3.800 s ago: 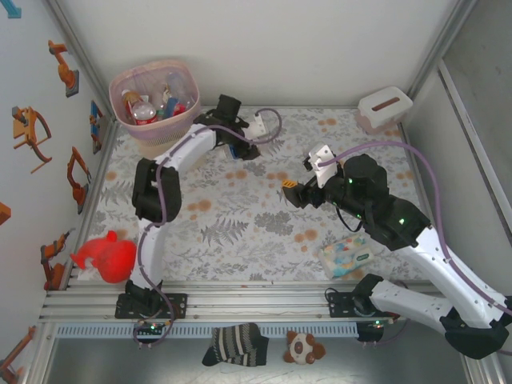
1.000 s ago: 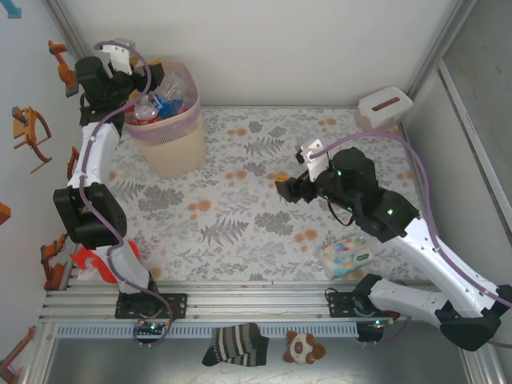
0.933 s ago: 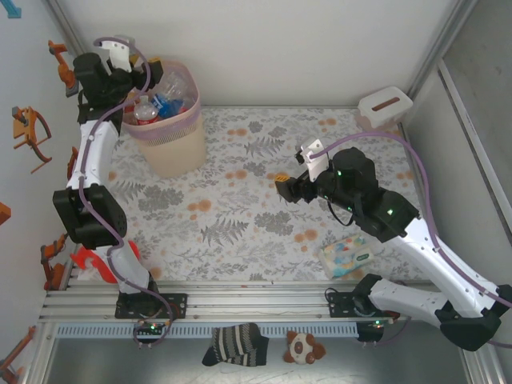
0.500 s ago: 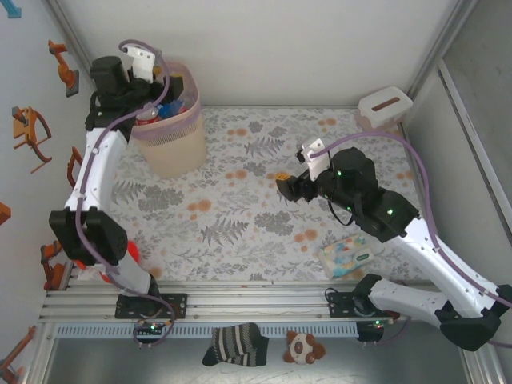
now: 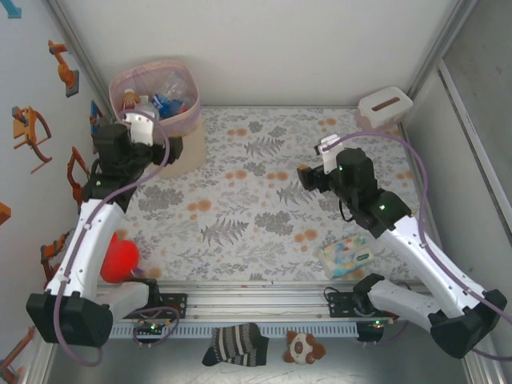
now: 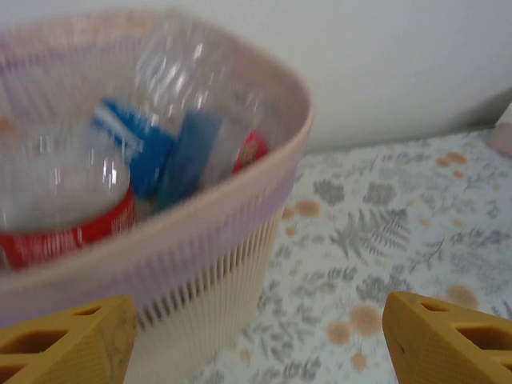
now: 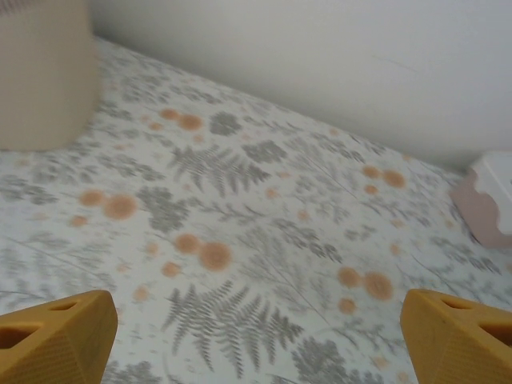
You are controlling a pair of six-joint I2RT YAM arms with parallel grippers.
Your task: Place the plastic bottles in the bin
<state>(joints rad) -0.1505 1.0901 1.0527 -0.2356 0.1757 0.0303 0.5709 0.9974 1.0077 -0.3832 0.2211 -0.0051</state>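
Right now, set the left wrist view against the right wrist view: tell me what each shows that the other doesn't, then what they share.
Left wrist, not right: the pink-lined mouth of the bin, with the plastic bottles inside, beyond the open left gripper. Right wrist, not left: the open right gripper and a clear look at the tissue box. Both: the bin's beige outer side, the floral table cover and the white back wall.

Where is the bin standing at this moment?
In the top view the bin stands at the far left corner of the table, with plastic bottles inside.
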